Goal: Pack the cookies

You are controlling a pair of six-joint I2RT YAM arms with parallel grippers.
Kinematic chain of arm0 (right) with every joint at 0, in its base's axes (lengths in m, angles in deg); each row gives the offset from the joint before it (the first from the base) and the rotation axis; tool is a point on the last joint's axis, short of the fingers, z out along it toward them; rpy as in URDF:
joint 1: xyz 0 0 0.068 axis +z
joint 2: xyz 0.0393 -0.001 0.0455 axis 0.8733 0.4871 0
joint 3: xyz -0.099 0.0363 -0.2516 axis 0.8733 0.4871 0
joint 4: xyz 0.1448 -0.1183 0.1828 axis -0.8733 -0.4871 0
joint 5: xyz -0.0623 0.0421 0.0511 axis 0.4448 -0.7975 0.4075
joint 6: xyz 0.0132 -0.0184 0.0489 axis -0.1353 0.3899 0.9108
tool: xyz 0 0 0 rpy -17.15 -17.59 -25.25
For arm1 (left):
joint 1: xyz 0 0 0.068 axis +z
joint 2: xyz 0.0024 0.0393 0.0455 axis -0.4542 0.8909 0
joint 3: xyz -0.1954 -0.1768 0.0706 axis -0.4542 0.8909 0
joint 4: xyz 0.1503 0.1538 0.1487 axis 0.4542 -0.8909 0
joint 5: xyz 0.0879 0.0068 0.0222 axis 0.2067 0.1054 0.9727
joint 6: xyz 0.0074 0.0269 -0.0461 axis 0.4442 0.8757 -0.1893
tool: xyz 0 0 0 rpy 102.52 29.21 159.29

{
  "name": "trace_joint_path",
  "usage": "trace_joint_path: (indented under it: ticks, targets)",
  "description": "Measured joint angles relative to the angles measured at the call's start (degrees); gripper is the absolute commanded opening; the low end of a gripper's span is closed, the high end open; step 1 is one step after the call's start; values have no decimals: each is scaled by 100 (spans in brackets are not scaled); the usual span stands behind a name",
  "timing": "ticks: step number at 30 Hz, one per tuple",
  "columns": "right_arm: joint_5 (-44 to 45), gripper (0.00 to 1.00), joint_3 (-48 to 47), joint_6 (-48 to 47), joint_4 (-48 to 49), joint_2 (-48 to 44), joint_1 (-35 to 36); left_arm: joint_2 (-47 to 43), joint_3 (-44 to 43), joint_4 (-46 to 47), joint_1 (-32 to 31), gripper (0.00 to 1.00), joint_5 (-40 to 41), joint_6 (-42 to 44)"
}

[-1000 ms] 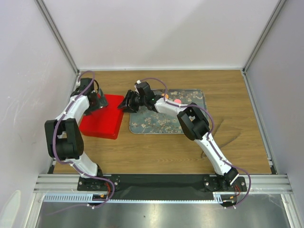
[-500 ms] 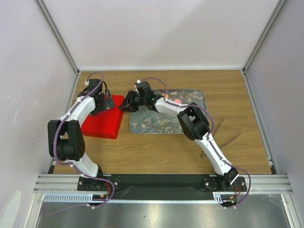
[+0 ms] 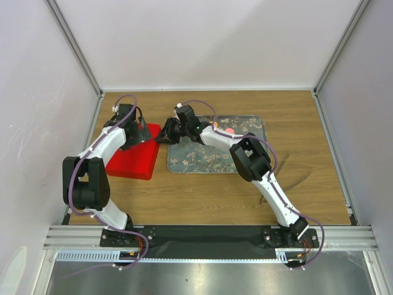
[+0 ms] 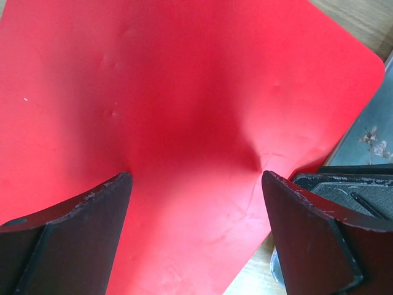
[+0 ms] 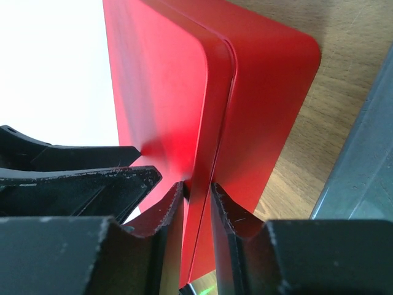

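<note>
My left end effector (image 4: 195, 178) has slid across the red lid (image 4: 184, 92) toward its tray-side corner. Its fingers are spread wide and hold nothing. My right end effector (image 5: 196, 186) pinches the lid's rim, nearly closed. One pink cookie (image 3: 229, 130) lies on the tray (image 3: 245, 161) (others hidden). I judge the lid bars packing it.

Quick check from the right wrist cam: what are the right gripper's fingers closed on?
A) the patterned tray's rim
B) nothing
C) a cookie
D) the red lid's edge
D: the right wrist view shows the right gripper with its fingers pinched on the thin edge of the red lid.
</note>
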Motion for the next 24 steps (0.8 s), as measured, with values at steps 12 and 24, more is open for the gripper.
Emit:
trace_joint_path:
  ticks: [12, 24]
  targets:
    - [278, 38, -22, -225, -234, -98, 70, -448, 667, 570, -122, 93, 341, -533]
    - [538, 51, 1069, -743, -208, -831, 175, -907, 1185, 852, -166, 93, 514, -1213]
